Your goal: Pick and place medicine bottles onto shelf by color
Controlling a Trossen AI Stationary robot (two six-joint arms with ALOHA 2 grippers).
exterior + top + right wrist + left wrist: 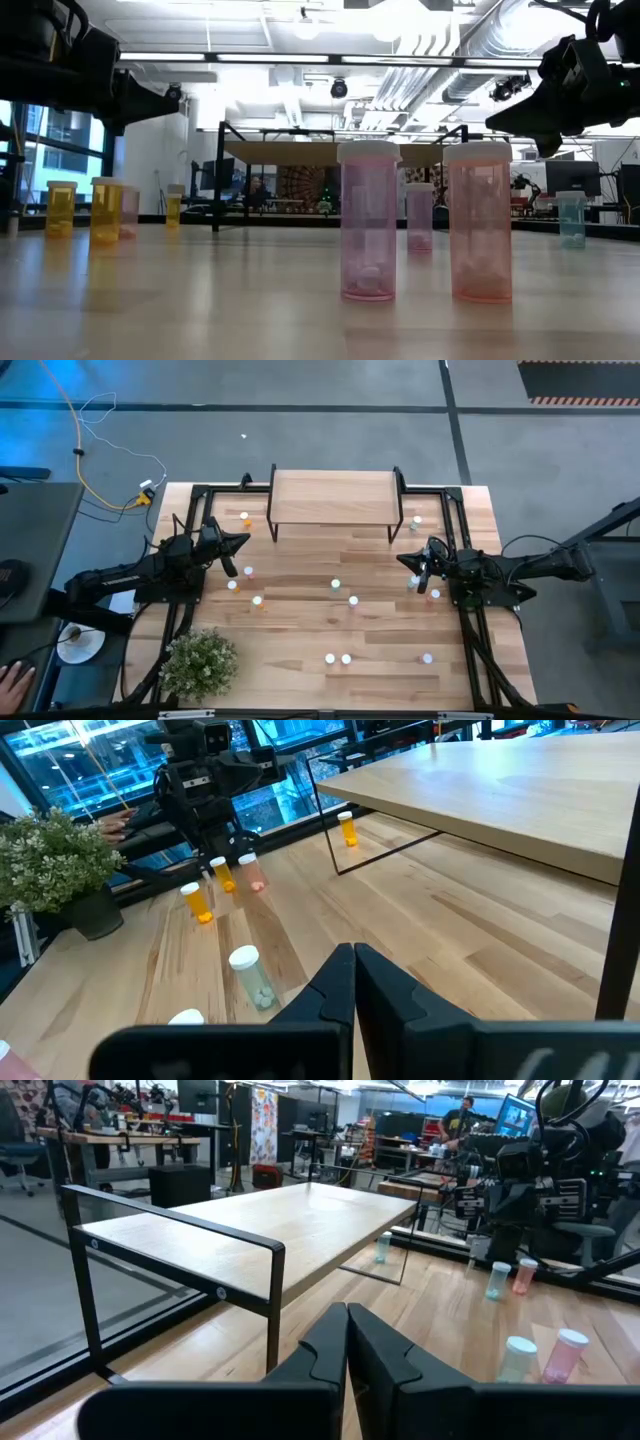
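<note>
The light-wood shelf (pixel 330 495) on black legs stands at the table's far middle, its top bare. Small white-capped medicine bottles stand scattered on the tabletop: orange ones (pixel 200 902) at the left, pink ones (pixel 368 220) toward the near edge, pale green ones (pixel 497 1280) at the right. My left gripper (pixel 243 542) hovers shut to the left of the shelf's near left leg, pointing right. My right gripper (pixel 403 559) hovers shut at the right, pointing left. Neither holds anything.
A potted plant (pixel 200 663) stands at the near left corner. Black frame rails (pixel 470 630) run along the table's left and right sides. A person's hand (pixel 12 680) and a white dish (pixel 78 643) lie off the table at the left.
</note>
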